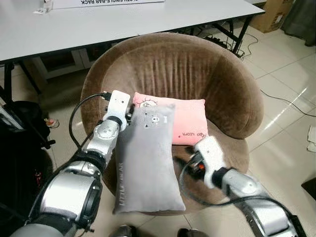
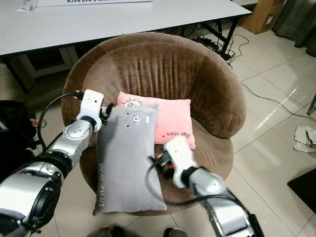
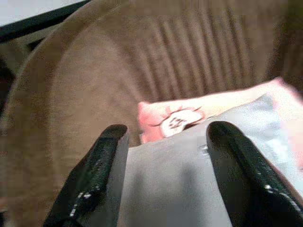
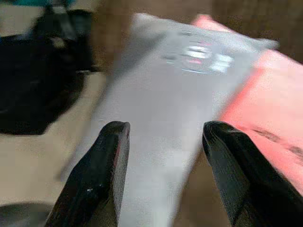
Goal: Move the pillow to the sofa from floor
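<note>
1. Grey pillow (image 1: 146, 160) on the brown sofa (image 1: 232, 94) seat, long axis near-far, far end overlapping the pink pillow (image 1: 186, 121), near end overhanging the seat's front edge.
2. Left hand (image 3: 163, 182) at the far-left corner, fingers spread, grey fabric between them, not visibly clamped.
3. Right hand (image 4: 161, 175) open, just right of pillow mid-length, pointing left at it.
4. Right hand nearer the overhanging end; likely a push farther in.
</note>
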You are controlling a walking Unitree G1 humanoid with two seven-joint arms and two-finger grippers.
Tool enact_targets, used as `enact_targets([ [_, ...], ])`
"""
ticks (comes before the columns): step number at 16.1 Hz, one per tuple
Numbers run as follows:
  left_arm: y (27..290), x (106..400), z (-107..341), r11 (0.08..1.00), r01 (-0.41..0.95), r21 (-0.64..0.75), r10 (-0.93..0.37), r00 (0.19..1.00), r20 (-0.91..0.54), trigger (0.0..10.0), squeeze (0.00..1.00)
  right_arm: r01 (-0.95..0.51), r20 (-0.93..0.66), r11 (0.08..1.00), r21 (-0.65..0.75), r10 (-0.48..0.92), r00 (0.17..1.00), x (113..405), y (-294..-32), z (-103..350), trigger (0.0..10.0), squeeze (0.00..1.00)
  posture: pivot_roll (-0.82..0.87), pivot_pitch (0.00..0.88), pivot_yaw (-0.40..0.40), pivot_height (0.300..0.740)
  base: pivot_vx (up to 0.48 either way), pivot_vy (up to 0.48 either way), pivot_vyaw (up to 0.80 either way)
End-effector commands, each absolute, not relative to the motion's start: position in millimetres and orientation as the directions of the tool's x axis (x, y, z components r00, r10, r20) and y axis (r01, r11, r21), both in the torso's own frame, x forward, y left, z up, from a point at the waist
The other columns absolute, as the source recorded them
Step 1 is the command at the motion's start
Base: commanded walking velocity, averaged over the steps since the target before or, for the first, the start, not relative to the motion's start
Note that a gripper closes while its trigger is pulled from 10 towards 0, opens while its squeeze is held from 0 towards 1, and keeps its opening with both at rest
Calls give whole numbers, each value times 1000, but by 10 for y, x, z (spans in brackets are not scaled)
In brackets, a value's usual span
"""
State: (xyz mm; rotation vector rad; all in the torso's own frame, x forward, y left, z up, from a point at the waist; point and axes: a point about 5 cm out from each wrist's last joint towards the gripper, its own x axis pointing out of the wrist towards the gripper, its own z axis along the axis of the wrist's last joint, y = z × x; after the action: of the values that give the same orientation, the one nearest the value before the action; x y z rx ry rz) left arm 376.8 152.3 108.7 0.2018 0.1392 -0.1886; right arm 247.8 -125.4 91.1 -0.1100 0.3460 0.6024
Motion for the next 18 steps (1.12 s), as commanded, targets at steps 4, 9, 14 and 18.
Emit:
enact_targets([
  [4,1406,3526,979,940,340,16,-339,940,-50,10000,0,-271,-320,962,15,262,911,2652,-1652,911,10000,0,-37,0,17,740,0,0,0],
  [9,1373,3248,1097,942,327,79,-329,944,18,10000,0,-143,-334,990,7,137,933,2767,-1758,890,10000,0,27,0,38,740,0,0,0],
  [14,1423,3137,1202,967,254,28,-254,967,16,10000,0,-70,-352,997,24,74,933,2878,-1698,815,10000,0,16,0,55,740,0,0,0],
  [18,1491,3027,1071,970,239,44,-236,970,-52,10000,0,-53,-338,998,21,57,940,2950,-1647,829,10000,0,12,0,47,740,0,0,0],
])
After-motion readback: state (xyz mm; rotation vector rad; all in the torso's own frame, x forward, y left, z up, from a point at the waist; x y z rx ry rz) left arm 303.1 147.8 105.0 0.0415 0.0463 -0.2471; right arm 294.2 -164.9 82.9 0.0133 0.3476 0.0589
